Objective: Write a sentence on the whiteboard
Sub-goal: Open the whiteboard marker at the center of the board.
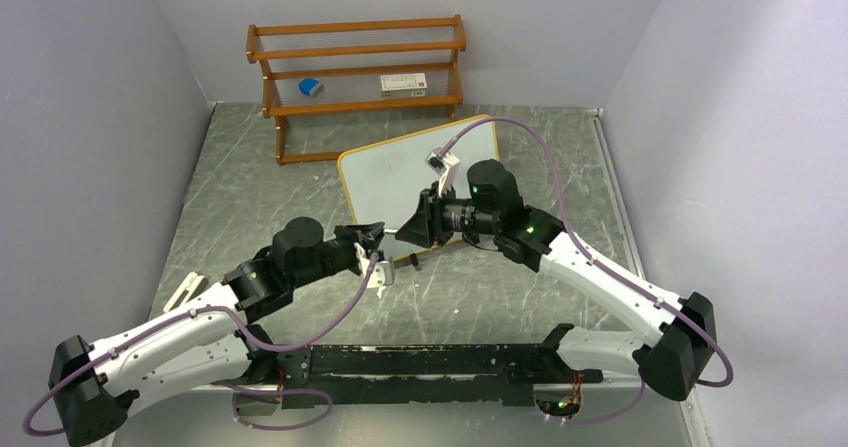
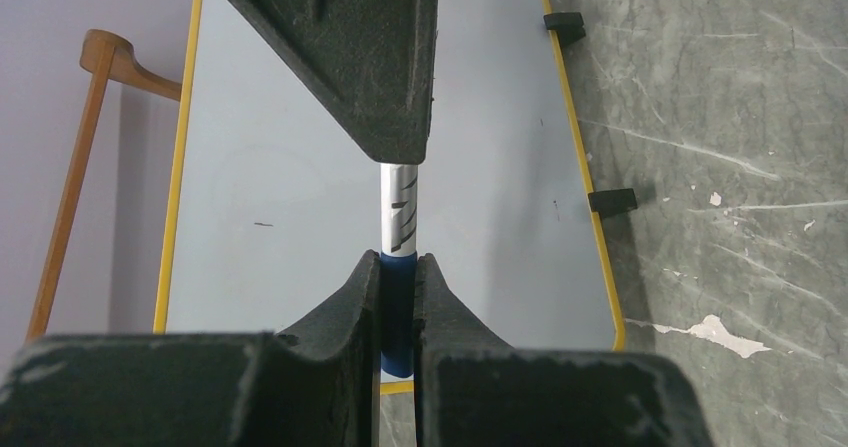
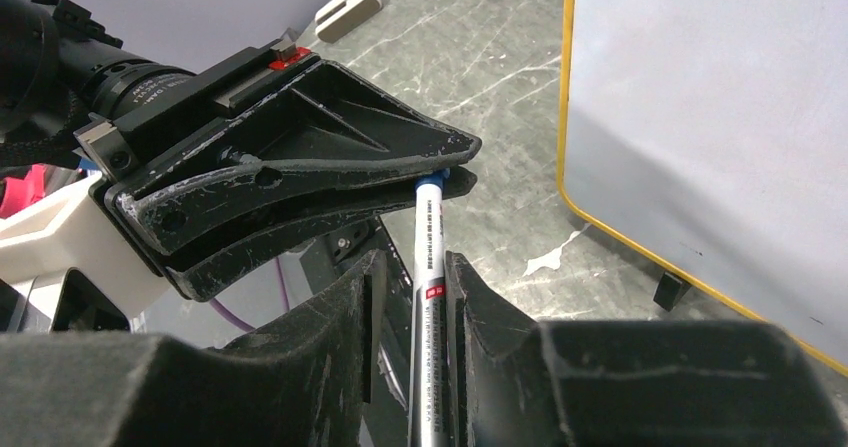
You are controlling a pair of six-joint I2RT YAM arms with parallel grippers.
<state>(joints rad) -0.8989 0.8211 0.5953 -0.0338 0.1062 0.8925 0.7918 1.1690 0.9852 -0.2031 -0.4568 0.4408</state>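
Whiteboard [image 1: 385, 177], large, white, rectangular, round-cornered, thin yellow frame: lay on the grey marbled table [image 1: 250, 187], just in front of the brown wooden shelf rack [image 1: 355, 105], one corner close by the rack's leg. Showed two small black feet [image 2: 612, 201] sticking out along one edge. Carried one tiny dark dash on its white face.

Over to the left gripper [image 2: 398, 267]: hovered at the board's edge farthest from the rack. Was pinched all but closed, clamped tight on the blue cap [image 2: 397, 307] of a slim white-barrelled marker pen [image 3: 430, 267].

And the right gripper [image 3: 415, 267]: met the left one nose to nose, also on the far side of the board from the rack. Straddled the pen's barrel with fingers a little way apart. Left a sliver of dark between the barrel and one finger, sat close against it on the other. Could not tell whether truly gripped or merely cradled.

Pen itself: bridged the two grippers, roughly level, cap end buried in the left fingers.

Up on the rack: held a small blue block [image 1: 311, 87] on one of the lower shelves, with a flat white printed box [image 1: 403, 83] alongside on the same shelf.

Last spot: small off-white clip-like piece [image 1: 188, 289], lay on the table well away from the rack, out by the left arm.
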